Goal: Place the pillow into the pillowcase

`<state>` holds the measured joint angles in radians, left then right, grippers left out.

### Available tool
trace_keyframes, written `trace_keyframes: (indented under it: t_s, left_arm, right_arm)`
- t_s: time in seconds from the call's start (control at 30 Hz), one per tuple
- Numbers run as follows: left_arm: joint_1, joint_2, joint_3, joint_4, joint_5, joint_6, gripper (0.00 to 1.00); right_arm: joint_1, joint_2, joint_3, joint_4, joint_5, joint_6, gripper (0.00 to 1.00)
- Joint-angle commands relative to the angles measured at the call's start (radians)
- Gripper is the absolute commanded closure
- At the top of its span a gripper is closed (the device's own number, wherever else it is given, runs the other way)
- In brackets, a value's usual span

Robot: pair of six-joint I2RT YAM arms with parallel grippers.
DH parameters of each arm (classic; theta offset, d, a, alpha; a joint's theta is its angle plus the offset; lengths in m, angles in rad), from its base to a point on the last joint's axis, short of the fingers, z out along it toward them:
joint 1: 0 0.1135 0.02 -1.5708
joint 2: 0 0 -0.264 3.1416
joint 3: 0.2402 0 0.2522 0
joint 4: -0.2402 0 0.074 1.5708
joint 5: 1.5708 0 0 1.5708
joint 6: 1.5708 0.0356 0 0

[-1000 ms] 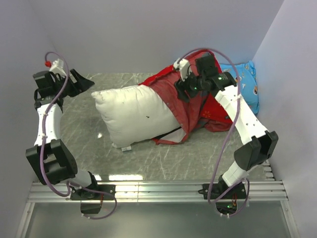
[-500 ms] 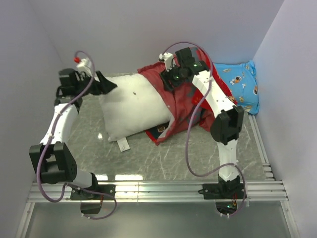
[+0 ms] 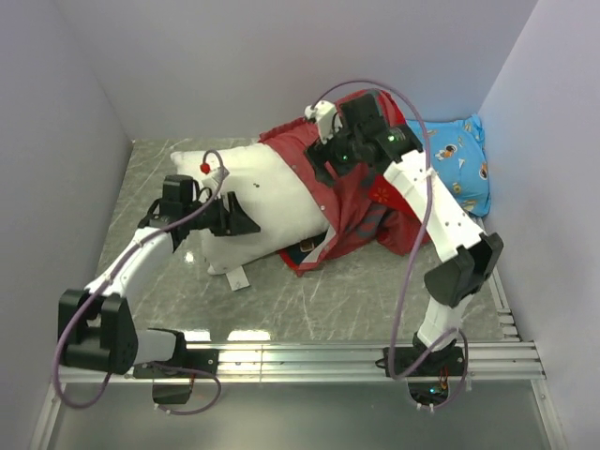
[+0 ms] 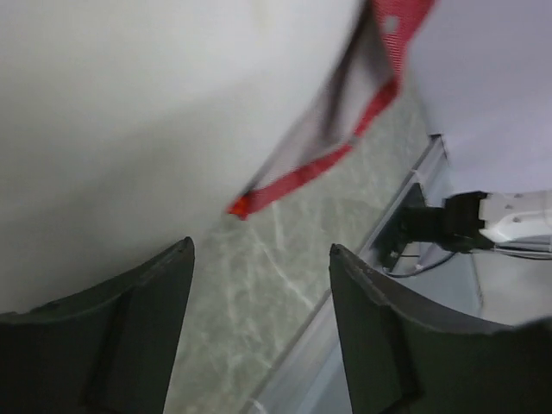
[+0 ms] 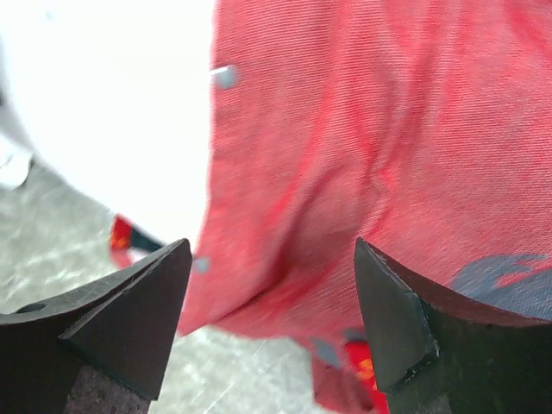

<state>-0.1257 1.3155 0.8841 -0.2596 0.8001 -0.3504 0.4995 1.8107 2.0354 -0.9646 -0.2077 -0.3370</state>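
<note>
1. Marble-patterned table [image 3: 375, 300]: carries everything listed.
2. Pillowcase [image 3: 361, 202]: red, dull face up, bunched at centre-right. Its mouth drapes over the pillow's right end.
3. Pillow [image 3: 262, 192]: white, lying mid-table, right end inside the pillowcase and most of it outside. Insertion is judged partly done.
4. Blue cartoon-print pillow [image 3: 459, 164]: far-right corner, behind the pillowcase, not involved.
5. Right gripper [image 3: 323, 167]: poised over the pillowcase hem, fingers spread with nothing between them, probably placed to draw the hem leftward. Its wrist view shows the hem edge against white pillow; the overhead view shows it too.
6. Left gripper [image 3: 246, 223]: at the pillow's near edge, fingers apart and empty, likely to push. Its wrist view shows bare table in the gap.
</note>
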Motion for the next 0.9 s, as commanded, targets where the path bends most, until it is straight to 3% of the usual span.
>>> trace_keyframes:
  t_s: [0.0, 0.1, 0.23, 0.27, 0.37, 0.4, 0.43, 0.53, 0.7, 0.73, 0.8, 0.83, 0.87]
  left_arm:
    - [-0.023, -0.093, -0.01, 0.053, 0.074, -0.122, 0.3]
    - [0.04, -0.139, 0.044, 0.051, 0.01, -0.133, 0.19]
    - [0.263, -0.104, 0.117, -0.013, -0.038, -0.118, 0.13]
    - [0.29, -0.07, 0.131, -0.026, -0.05, -0.093, 0.01]
    - [0.323, 0.006, 0.174, -0.072, -0.146, 0.01, 0.01]
    - [0.328, 0.028, 0.188, -0.076, -0.168, 0.028, 0.01]
    - [0.327, 0.046, 0.19, -0.064, -0.176, 0.036, 0.01]
    - [0.325, 0.125, 0.184, -0.008, -0.147, 0.03, 0.01]
    - [0.304, 0.249, 0.15, 0.1, -0.021, -0.01, 0.01]
    - [0.282, 0.258, 0.141, 0.133, 0.019, -0.051, 0.01]
    - [0.243, 0.289, 0.139, 0.22, 0.109, -0.091, 0.14]
    - [0.191, 0.297, 0.145, 0.229, 0.149, -0.107, 0.27]
    - [0.164, 0.304, 0.141, 0.246, 0.186, -0.119, 0.36]
  right_arm:
    - [0.068, -0.013, -0.101, -0.023, 0.102, -0.001, 0.17]
    - [0.096, 0.025, -0.126, 0.055, 0.206, 0.018, 0.16]
    - [0.105, 0.157, -0.017, 0.04, 0.274, 0.046, 0.16]
    - [0.108, 0.185, 0.044, 0.029, 0.28, 0.046, 0.16]
    - [0.109, 0.243, 0.072, 0.07, 0.346, 0.041, 0.2]
    - [0.106, 0.252, 0.077, 0.093, 0.361, 0.038, 0.24]
    - [0.106, 0.262, 0.083, 0.093, 0.375, 0.038, 0.36]
    - [0.103, 0.245, 0.124, 0.066, 0.334, 0.055, 0.53]
    - [0.128, 0.184, 0.125, 0.021, 0.115, 0.052, 0.67]
    - [0.132, 0.179, 0.114, 0.023, 0.085, 0.05, 0.79]
    - [0.145, 0.182, 0.086, 0.017, -0.003, 0.055, 0.88]
    - [0.149, 0.194, 0.11, 0.0, -0.037, 0.055, 0.98]
    - [0.152, 0.211, 0.135, -0.017, -0.071, 0.062, 1.0]
